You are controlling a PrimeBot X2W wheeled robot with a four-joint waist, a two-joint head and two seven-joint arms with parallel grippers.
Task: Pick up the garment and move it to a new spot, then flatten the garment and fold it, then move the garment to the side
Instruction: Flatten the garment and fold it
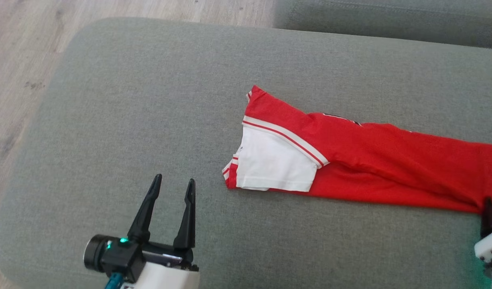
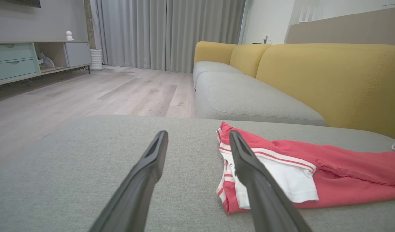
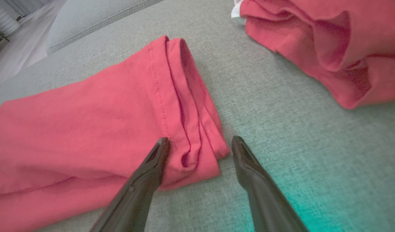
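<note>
The garment (image 1: 362, 160) is red with a white, red-striped sleeve. It lies folded into a long band on the grey cushion (image 1: 149, 100) and runs off the head view's right edge. My left gripper (image 1: 173, 182) stands open over bare cushion, left of the sleeve end and apart from it. In the left wrist view the garment (image 2: 339, 167) lies just right of that open gripper (image 2: 199, 137). My right gripper (image 3: 200, 141) is open low over the cushion, with the garment's red hem corner (image 3: 197, 154) lying between its fingers. At the head view's right edge the right gripper (image 1: 488, 214) sits at the garment's near edge.
More red cloth (image 3: 329, 48) lies bunched beyond the right gripper, apart from the hem. A grey and yellow sofa (image 2: 313, 74) stands behind the cushion. Wooden floor (image 1: 21, 60) lies past the cushion's left edge. Bare cushion spreads left of the garment.
</note>
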